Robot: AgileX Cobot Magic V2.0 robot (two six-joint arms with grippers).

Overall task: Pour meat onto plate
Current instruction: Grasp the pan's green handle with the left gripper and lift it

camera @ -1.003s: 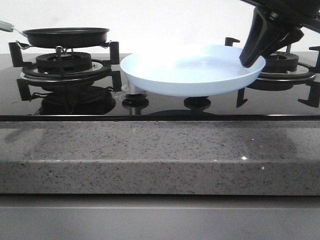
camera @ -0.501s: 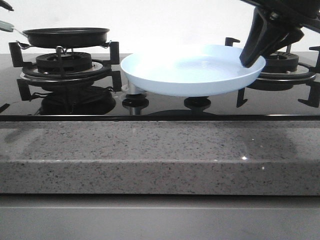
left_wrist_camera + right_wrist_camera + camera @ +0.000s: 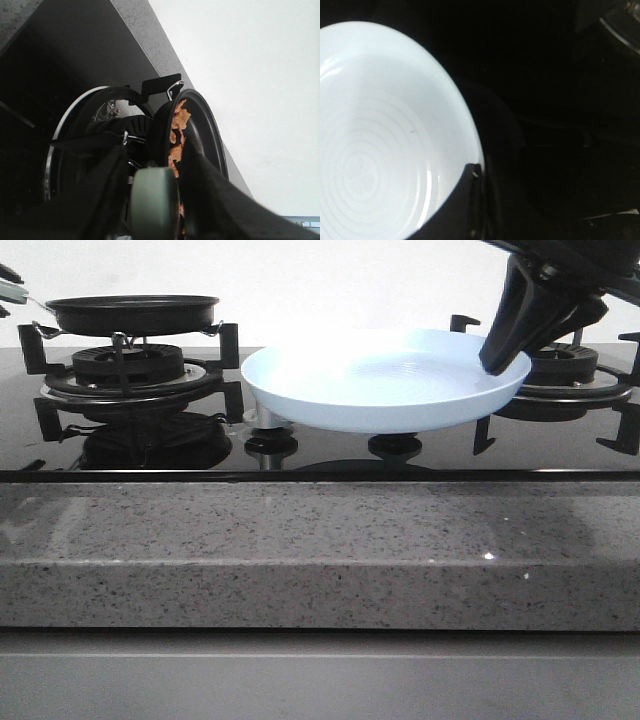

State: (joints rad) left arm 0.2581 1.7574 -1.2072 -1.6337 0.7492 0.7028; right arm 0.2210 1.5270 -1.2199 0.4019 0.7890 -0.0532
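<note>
Far left, front view: left claw (image 3: 8,295) barely in frame, at the pale handle (image 3: 12,288) of the black frying pan (image 3: 132,312). Pan sits level on the left burner grate (image 3: 130,365). Left wrist view: handle end (image 3: 154,202) lies between the two dark fingers (image 3: 210,195), which sit close on either side of it; cannot tell whether they actually pinch it. Meat (image 3: 177,131) is inside the pan (image 3: 200,127), reddish-brown flat pieces against the pan floor.

Centre: pale blue plate (image 3: 385,378) held above the glossy black cooktop (image 3: 320,450), clear of the knobs below it, tilted slightly with its right side higher. Inside shows only faint concentric rings (image 3: 375,165).

Right: right claw (image 3: 505,352) pinches the plate's right rim, one finger visible over the rim in front view. Right wrist view shows a dark finger (image 3: 457,210) lapping the plate (image 3: 380,130) edge. Right burner grate (image 3: 580,370) sits behind the claw.

Foreground: grey speckled stone desk (image 3: 320,560) edge.
</note>
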